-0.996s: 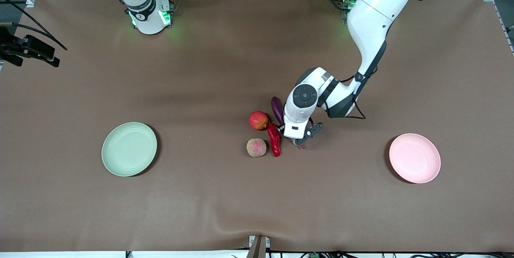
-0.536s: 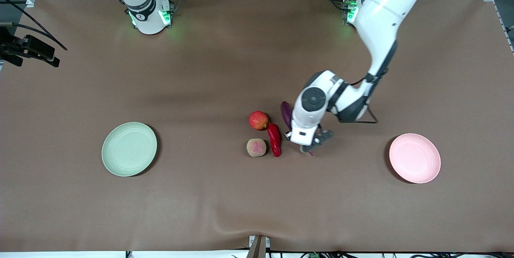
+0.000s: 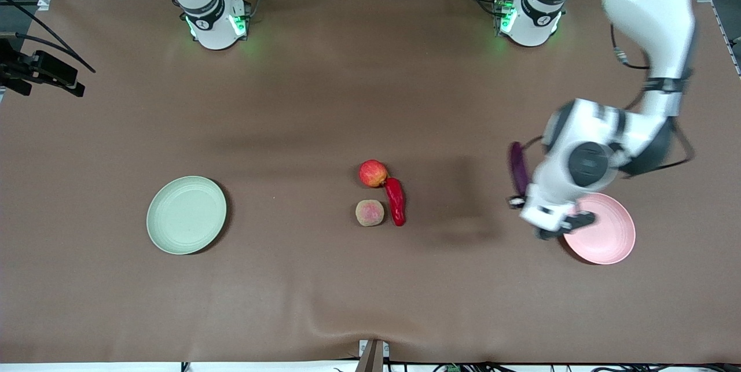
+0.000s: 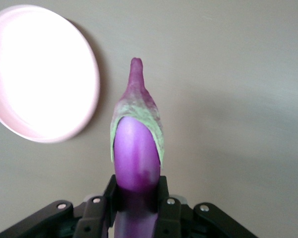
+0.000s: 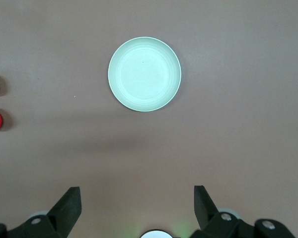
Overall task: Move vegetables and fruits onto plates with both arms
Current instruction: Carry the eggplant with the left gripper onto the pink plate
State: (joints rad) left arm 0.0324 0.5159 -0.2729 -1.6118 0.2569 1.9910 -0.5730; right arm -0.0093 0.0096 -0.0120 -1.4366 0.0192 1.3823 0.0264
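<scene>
Left gripper (image 4: 135, 218) pinches eggplant (image 4: 135, 148), airborne beside pink plate (image 3: 608, 239) at its 9 o'clock edge. Next: centre over plate, lower, release. Right gripper (image 5: 137, 206) waits, jaws spread, high near the back left corner.

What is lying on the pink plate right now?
Nothing shows on the pink plate; its visible surface is bare. The left gripper, jaws shut on the eggplant, hangs over the plate's edge and hides a small part of it. The eggplant is in the air.
</scene>
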